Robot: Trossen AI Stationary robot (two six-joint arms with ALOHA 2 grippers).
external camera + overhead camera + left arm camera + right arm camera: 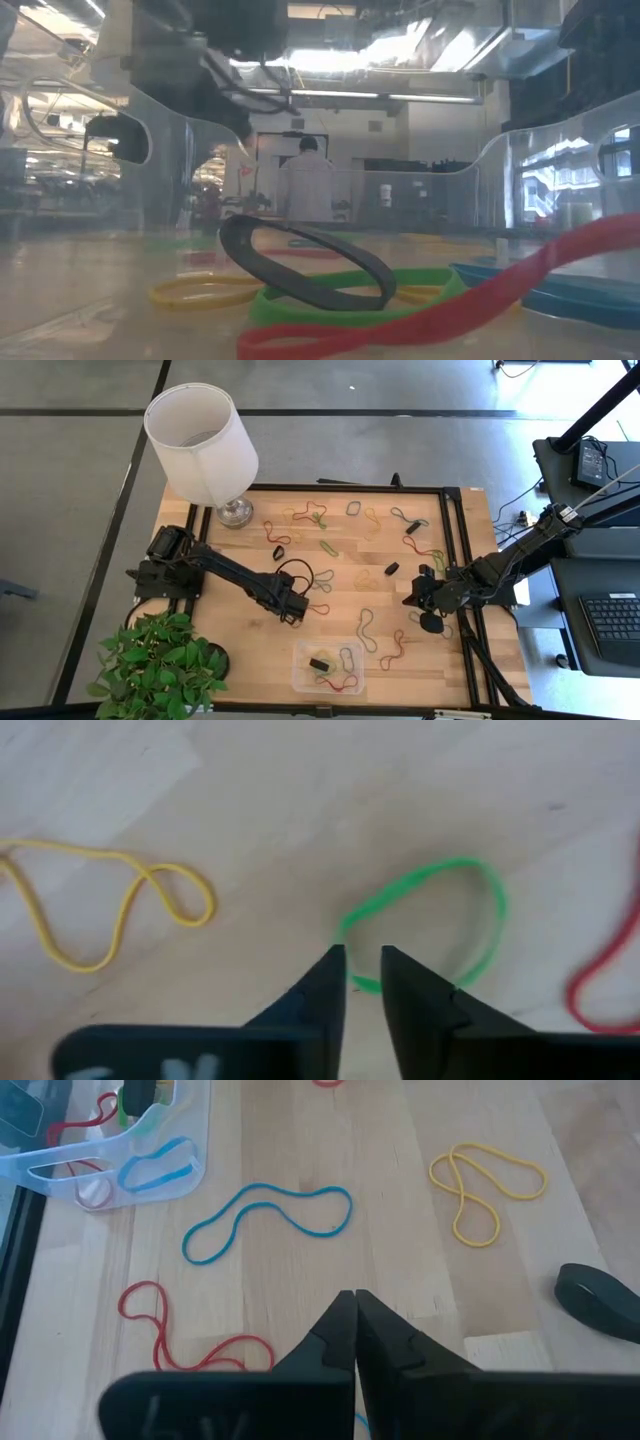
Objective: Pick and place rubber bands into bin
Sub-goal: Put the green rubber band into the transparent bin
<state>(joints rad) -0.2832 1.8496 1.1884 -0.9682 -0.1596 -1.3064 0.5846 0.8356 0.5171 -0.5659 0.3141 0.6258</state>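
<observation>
Low view: person (306, 180) beyond wood table (420, 615), scattered rubber bands (368, 628).

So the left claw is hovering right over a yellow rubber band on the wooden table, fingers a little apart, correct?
Not quite: the band under the left claw is green, not yellow. The left wrist view shows the green rubber band at the slightly parted fingertips, on the wooden table. A yellow rubber band lies off to one side.

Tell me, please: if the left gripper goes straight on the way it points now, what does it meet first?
Most likely the green rubber band: the left gripper has its slightly parted fingertips right at its near edge, on the wooden table.
</observation>
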